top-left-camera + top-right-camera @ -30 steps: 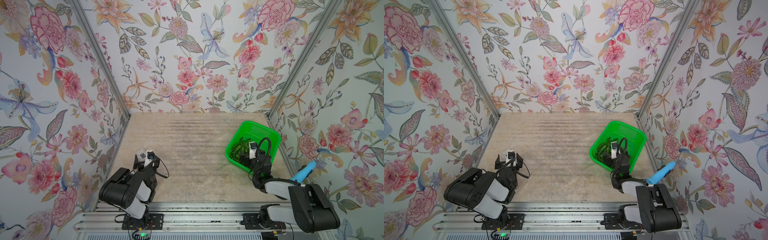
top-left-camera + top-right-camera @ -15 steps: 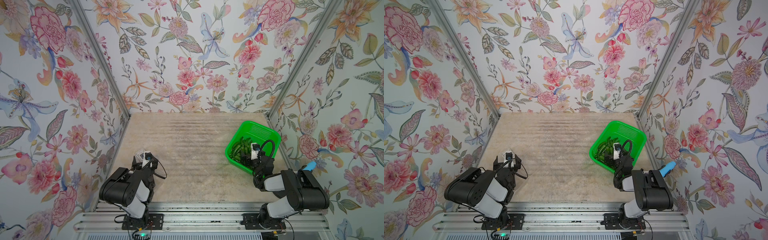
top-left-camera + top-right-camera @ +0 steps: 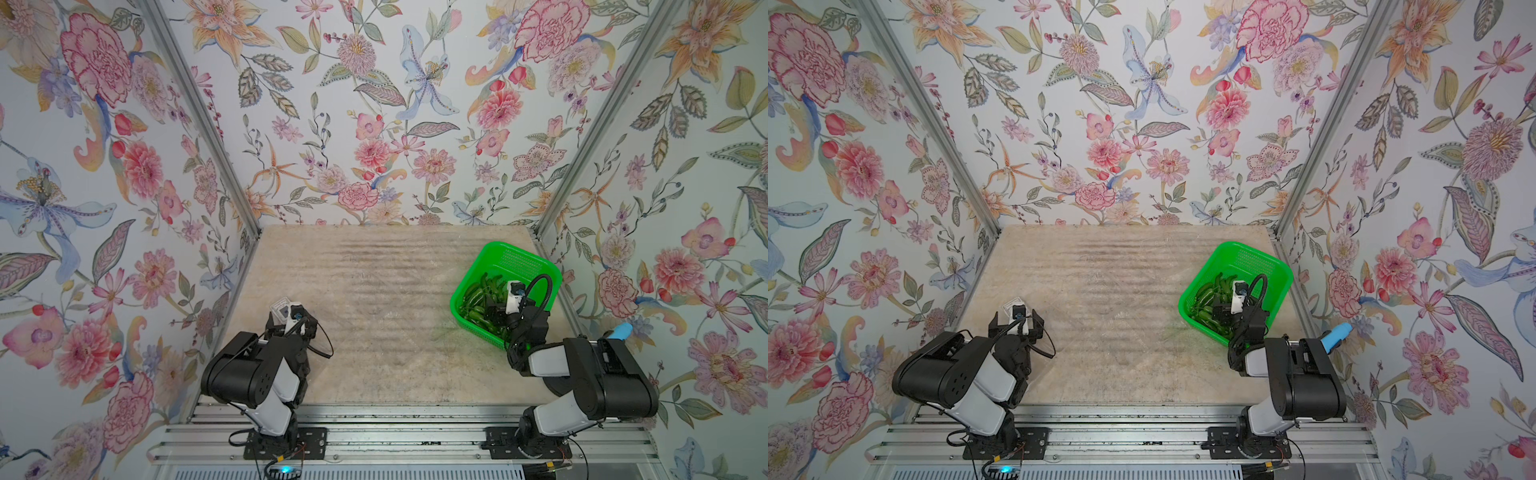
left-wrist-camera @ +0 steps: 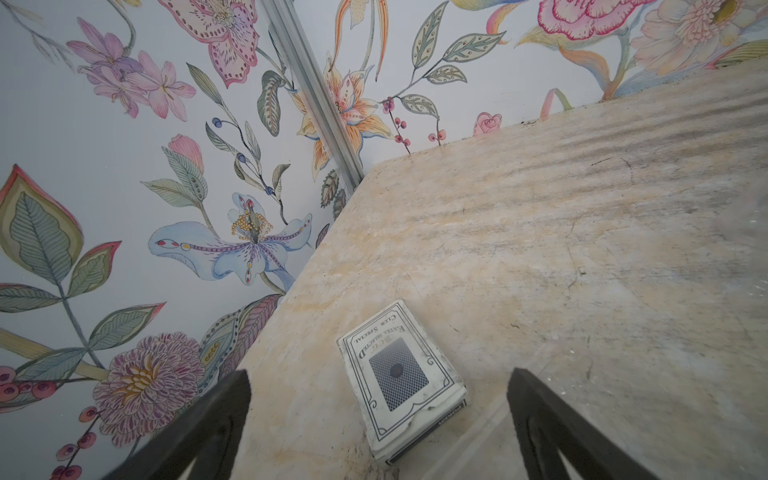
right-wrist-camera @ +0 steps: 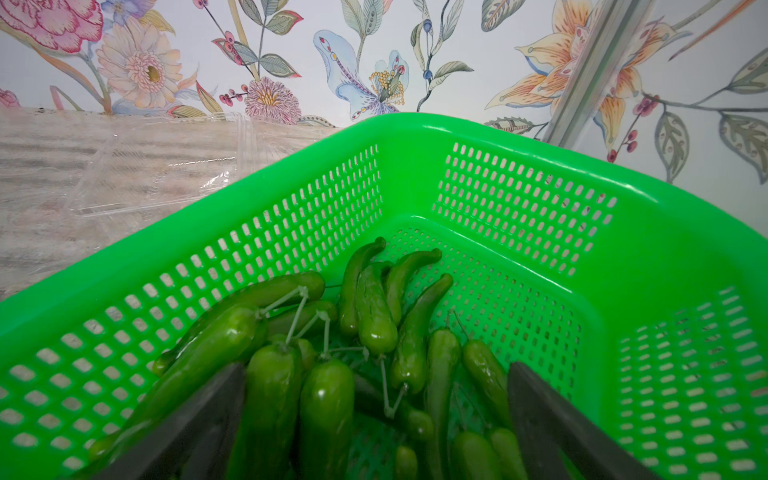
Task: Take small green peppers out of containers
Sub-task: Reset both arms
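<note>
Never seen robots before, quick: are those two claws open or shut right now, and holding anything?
Left gripper: open, holding nothing.
Right gripper: open, holding nothing, over the small green peppers in the green basket.

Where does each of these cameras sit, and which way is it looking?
Top views: high over the front, looking down on the table; left arm and right arm show.
Left wrist: on the left arm, looking past the open left tool at a card box.
Right wrist: on the right arm, looking past the open right tool into the green basket of peppers.
Shared: top and right wrist views both show the basket and peppers.
</note>
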Motion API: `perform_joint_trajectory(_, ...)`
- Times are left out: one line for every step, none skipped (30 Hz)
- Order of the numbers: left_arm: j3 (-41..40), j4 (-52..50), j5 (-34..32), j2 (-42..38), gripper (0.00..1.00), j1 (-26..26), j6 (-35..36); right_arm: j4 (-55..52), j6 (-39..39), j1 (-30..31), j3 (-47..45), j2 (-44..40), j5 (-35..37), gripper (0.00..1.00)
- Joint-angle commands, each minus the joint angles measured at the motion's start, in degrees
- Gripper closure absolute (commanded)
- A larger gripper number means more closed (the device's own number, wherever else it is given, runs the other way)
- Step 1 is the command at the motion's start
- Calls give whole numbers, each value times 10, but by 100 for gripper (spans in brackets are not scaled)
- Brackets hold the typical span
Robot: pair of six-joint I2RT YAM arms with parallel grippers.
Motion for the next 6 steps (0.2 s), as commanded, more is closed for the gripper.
perform_joint_trajectory(6, 145, 3, 6, 0, 5, -9, -4, 10, -2, 14, 6, 13, 0)
perform_joint_trajectory(6, 145, 3, 5, 0, 6, -9, -6, 8, 1, 14, 6, 18, 0)
perform_joint_trajectory(6, 144, 3, 6, 0, 5, -9, -4, 9, 1, 14, 8, 19, 0)
perform_joint_trajectory(6, 145, 3, 5, 0, 5, -9, -2, 10, 0, 14, 8, 17, 0)
perform_joint_trajectory(6, 145, 3, 5, 0, 5, -8, -3, 9, 0, 12, 6, 17, 0)
perform_joint_trajectory(6, 146, 3, 6, 0, 6, -8, -4, 10, 0, 12, 5, 18, 0)
